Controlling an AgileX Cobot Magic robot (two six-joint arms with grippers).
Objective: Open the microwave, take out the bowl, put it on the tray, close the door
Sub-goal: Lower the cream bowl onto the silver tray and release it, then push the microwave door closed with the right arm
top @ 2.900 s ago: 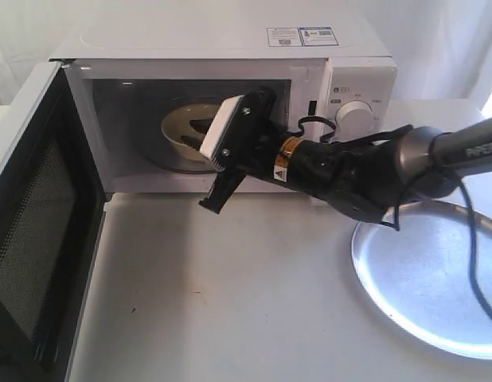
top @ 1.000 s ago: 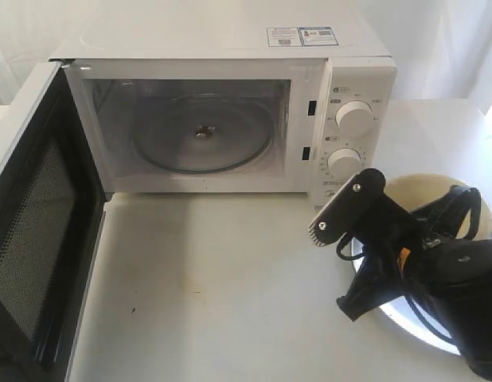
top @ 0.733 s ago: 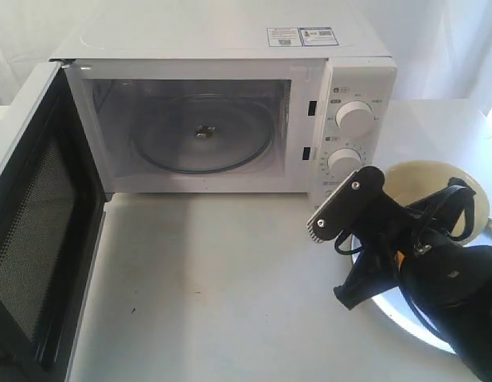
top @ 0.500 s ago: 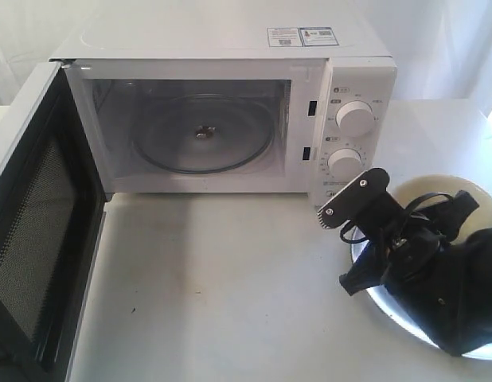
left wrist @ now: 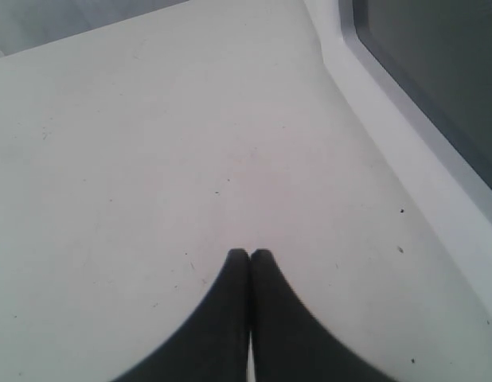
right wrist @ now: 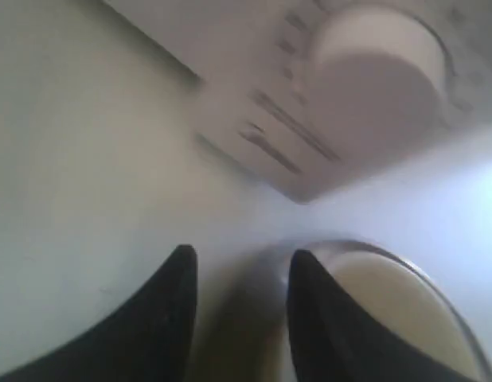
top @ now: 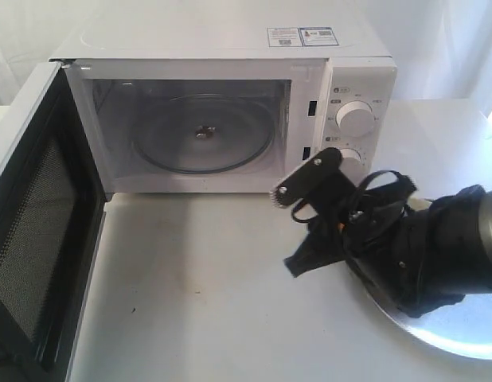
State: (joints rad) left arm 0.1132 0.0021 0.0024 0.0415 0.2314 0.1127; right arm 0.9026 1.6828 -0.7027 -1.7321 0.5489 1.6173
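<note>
Right arm point(top: 445, 247): black housing, looped black cables point(top: 381, 195) at its 12 o'clock. Right end effector point(top: 283, 232): black fingers point(top: 300, 263), pale ribbed pad point(top: 278, 194), two screws point(top: 316, 161). Left end effector point(left wrist: 248, 256): black, tapered.

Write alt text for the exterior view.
A white microwave stands on a white table with its door swung open to the left and only the glass turntable inside. In front of its knobs, a black robot arm hangs over a silver tray, its open gripper pointing left.
</note>
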